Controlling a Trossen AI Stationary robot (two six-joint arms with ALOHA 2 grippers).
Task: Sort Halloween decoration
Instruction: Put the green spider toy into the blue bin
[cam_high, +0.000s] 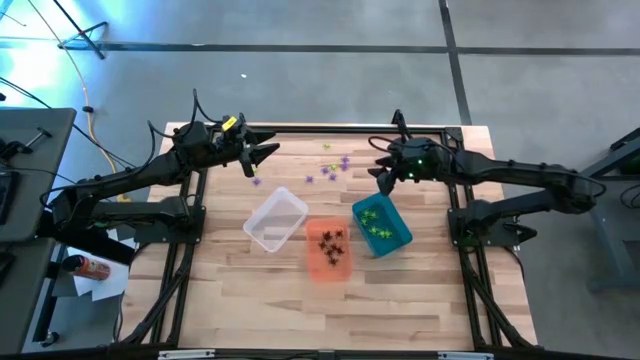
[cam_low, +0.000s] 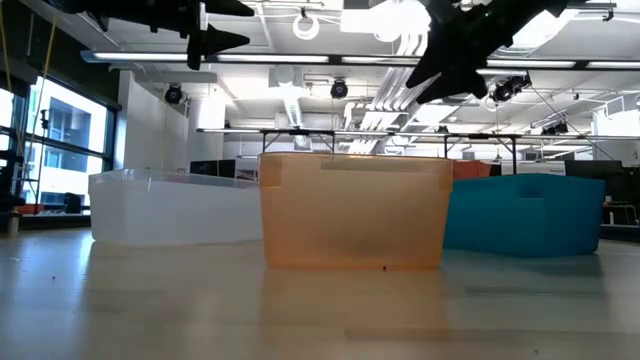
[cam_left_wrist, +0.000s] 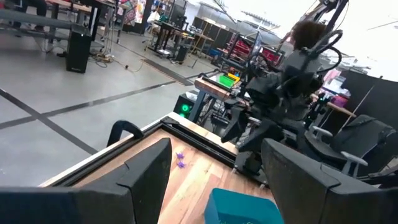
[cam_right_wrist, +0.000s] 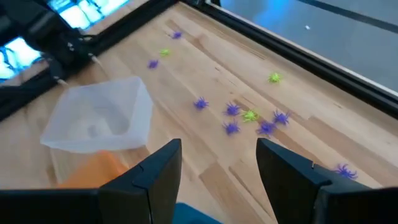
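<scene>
clear bin (cam_high: 275, 221), orange bin (cam_high: 328, 249), teal bin (cam_high: 381, 226) on wooden table (cam_high: 420, 300)

1. A wooden table (cam_high: 240, 300) carries everything.
2. Mid-table stand a clear bin (cam_high: 276, 220), an orange bin (cam_high: 328, 249) and a teal bin (cam_high: 381, 226).
3. Loose purple and green spider trinkets (cam_high: 338, 166) lie toward the far edge.

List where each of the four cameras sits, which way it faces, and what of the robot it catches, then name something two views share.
High view: overhead, straight down; both arms, left gripper, right gripper, clear bin, orange bin, teal bin.
Low view: table height, level across; bins, grippers overhead.
Left wrist view: across table; own fingers, right arm.
Right wrist view: down at table; own fingers, purple spiders.
Shared: clear bin, high and right wrist views.
</scene>
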